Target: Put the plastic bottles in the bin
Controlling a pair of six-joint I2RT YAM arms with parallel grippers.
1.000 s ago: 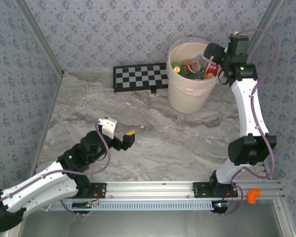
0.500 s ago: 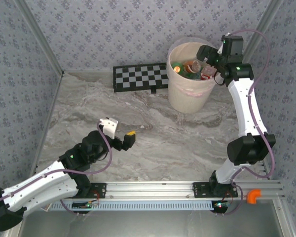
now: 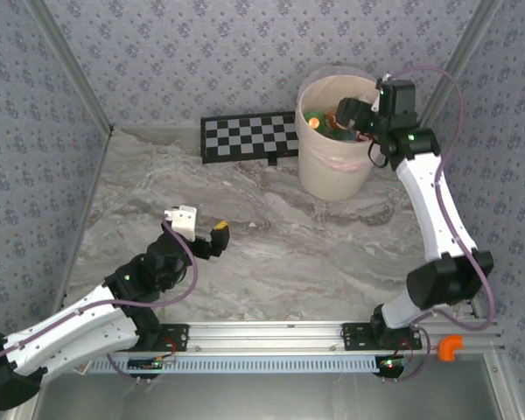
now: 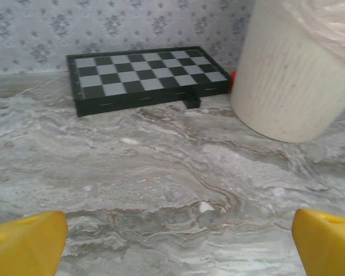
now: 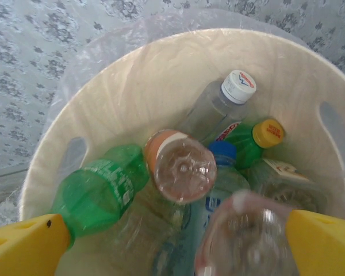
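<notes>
The bin [image 3: 308, 149] stands at the back right, a pale cream bucket with a clear liner. My right gripper [image 3: 354, 116] hangs over its mouth, open. Inside the bin [image 5: 132, 75] lie several plastic bottles: a green one [image 5: 98, 192], an orange-labelled one [image 5: 181, 167] bottom up, a clear white-capped one [image 5: 221, 103] and a green yellow-capped one [image 5: 259, 138]. A blurred clear bottle [image 5: 247, 236] sits loose between the yellow fingers of the right gripper [image 5: 175, 241]. My left gripper [image 3: 212, 240] hovers open over bare table, the left gripper [image 4: 175, 247] empty.
A black-and-white checkerboard [image 3: 249, 137] lies against the back wall, left of the bin; it appears as the checkerboard [image 4: 146, 75] beside the bin's wall [image 4: 287, 75]. Patterned walls close in the marble table [image 3: 271, 254] on three sides.
My right arm has swung left across the bin's mouth, and the red-labelled bottle seen at its jaws earlier no longer shows there. My left gripper has shifted slightly back and left.
</notes>
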